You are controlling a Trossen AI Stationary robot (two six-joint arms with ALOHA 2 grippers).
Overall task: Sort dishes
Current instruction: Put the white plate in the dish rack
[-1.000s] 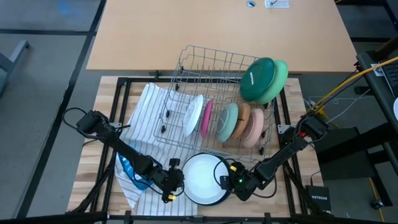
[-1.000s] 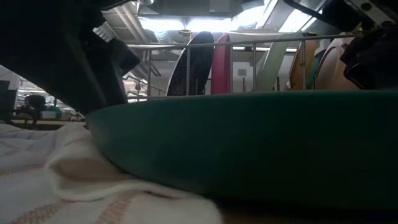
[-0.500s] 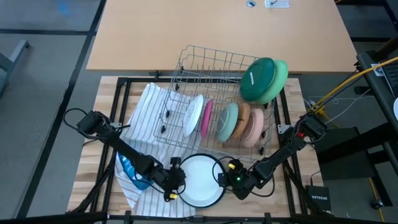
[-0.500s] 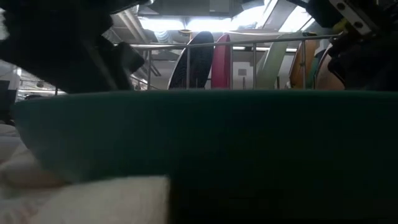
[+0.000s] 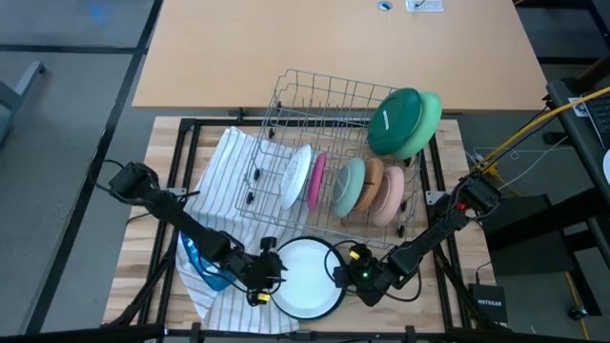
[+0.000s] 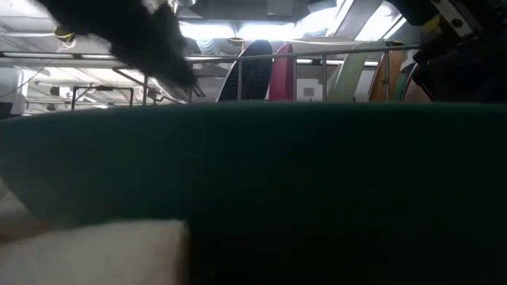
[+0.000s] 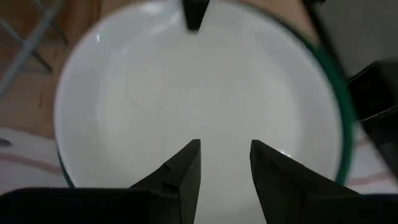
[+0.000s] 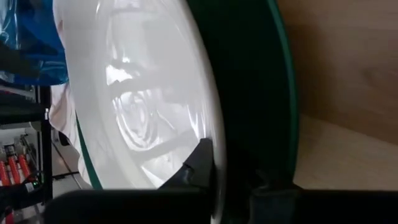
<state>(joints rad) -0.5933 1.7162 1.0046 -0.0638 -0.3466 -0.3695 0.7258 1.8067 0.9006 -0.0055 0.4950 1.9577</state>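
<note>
While both arms reach low across the near edge of the table, the entries stand thus:

Bowl in hand: white-inside bowl with dark green outside, lying at the near middle of the table, partly on the striped cloth; in the low view its green wall fills nearly the whole width.

Right gripper: right gripper at the bowl's right rim, fingers pinching the rim, one dark finger inside on the white face and the other outside against the green wall.

Right arm pose: stretched low and slanting from its base at the table's right edge toward the near middle, wrist close above the tabletop.

Left gripper: left gripper at the bowl's left rim; its two fingers show spread with a gap between them, over the white inside of the bowl; whether they touch it cannot be told.

Left arm pose: stretched low from the left edge, crossing the striped cloth and passing over the blue bottle.

Rack: grey wire rack behind the bowl, toward the far side of the wooden top.

Racked plates, on edge, left to right: white plate, magenta plate, sage plate, tan plate, peach plate.

Rack's far right corner: dark green bowl leaning against a light green bowl.
</note>
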